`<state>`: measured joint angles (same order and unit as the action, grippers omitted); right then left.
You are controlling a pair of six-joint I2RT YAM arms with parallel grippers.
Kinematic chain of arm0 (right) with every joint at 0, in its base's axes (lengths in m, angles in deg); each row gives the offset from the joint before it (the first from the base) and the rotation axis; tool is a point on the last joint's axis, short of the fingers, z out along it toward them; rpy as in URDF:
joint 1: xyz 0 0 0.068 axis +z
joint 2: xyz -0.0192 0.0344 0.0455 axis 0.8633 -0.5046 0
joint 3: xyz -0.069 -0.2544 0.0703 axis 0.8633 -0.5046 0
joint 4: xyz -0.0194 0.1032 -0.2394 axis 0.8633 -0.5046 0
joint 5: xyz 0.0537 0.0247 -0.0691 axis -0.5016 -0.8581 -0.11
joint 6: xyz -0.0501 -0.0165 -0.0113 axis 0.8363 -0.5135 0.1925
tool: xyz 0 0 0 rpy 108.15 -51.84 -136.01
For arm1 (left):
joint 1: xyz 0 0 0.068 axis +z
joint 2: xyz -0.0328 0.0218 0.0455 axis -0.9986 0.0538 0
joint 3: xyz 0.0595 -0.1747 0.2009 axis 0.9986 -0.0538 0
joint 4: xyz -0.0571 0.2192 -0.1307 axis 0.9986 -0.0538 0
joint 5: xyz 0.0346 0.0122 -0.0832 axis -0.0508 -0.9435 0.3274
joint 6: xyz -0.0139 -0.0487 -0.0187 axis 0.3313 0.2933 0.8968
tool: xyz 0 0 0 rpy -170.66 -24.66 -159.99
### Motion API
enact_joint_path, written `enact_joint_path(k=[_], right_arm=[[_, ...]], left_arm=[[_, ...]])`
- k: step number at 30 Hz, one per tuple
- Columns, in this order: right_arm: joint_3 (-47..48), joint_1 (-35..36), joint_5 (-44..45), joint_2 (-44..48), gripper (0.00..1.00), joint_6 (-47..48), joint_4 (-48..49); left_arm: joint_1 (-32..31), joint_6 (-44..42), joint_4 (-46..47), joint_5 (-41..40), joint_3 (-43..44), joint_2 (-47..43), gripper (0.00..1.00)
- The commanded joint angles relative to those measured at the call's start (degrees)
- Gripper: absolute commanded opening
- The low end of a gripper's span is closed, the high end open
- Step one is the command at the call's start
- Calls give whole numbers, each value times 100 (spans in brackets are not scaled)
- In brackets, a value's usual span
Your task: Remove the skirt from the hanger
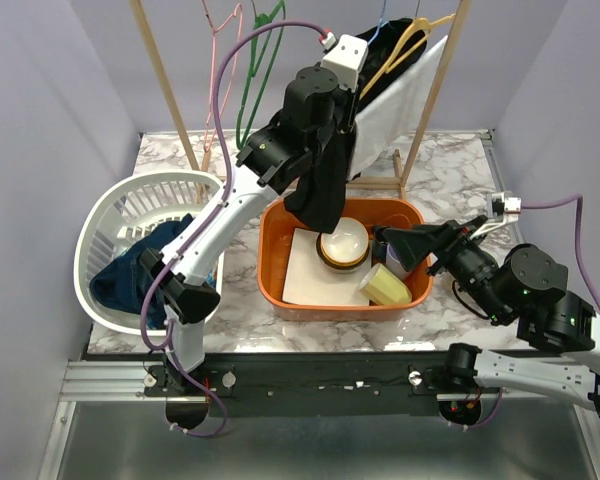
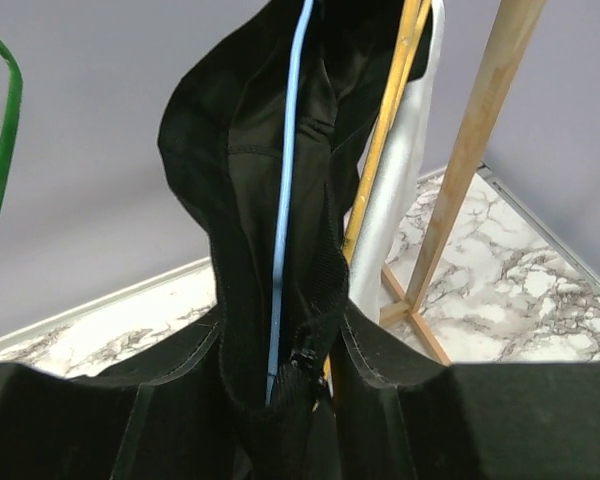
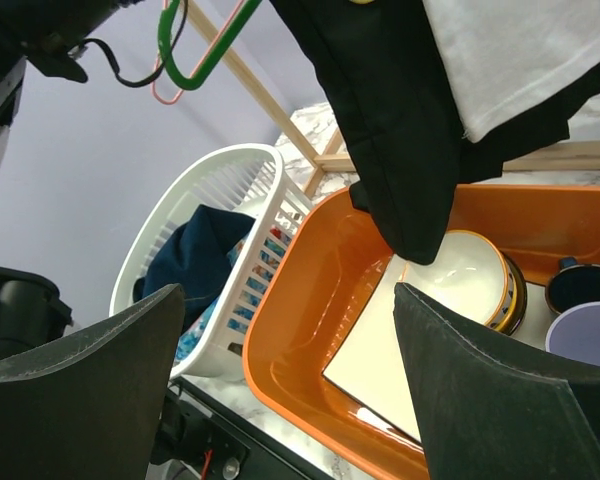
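Left wrist: left hand (image 2: 280, 325) apart around skirt (image 2: 210, 130) on blue hanger (image 2: 285, 200). Right hand (image 3: 290, 290) apart, empty. Next: clamp, pull toward 6 o'clock.

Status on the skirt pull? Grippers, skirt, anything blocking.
Left gripper straddles skirt fabric, grip unclear. Right gripper open, empty, at orange tub. Skirt on blue hanger. Yellow hanger and white garment close beside.

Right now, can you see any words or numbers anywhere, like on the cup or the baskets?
None: no words, numbers or signs can be read in any view. The orange tub, white basket, yellow cup, bowl and black skirt all look plain.
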<state>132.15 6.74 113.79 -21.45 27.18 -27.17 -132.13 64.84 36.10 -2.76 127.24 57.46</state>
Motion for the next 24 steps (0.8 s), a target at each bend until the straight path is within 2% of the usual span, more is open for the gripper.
enact_joint_path(k=[1, 7, 9, 10, 12, 15, 18, 21, 24], right_arm=[[-159, 27, 195, 155, 92, 87, 117], [-212, 19, 204, 261, 92, 87, 135], [-230, 27, 230, 278, 92, 78, 126], [-238, 27, 222, 287, 92, 78, 117], [-256, 27, 239, 287, 92, 70, 117], [-247, 27, 248, 287, 92, 70, 126], [-256, 27, 257, 278, 92, 87, 144], [-247, 27, 248, 261, 92, 105, 170], [-230, 27, 231, 234, 92, 122, 188]], left_arm=[[56, 7, -253, 109, 464, 310, 49], [162, -10, -245, -6, 781, 618, 50], [197, -2, -175, -14, 763, 644, 44], [197, -10, -139, -14, 754, 644, 34], [197, -28, -43, -23, 693, 636, 30], [188, -37, 19, 38, 701, 688, 31], [197, -54, 45, 214, 675, 723, 38], [197, -46, 72, 407, 649, 767, 39], [197, -63, 46, 513, 675, 820, 24]])
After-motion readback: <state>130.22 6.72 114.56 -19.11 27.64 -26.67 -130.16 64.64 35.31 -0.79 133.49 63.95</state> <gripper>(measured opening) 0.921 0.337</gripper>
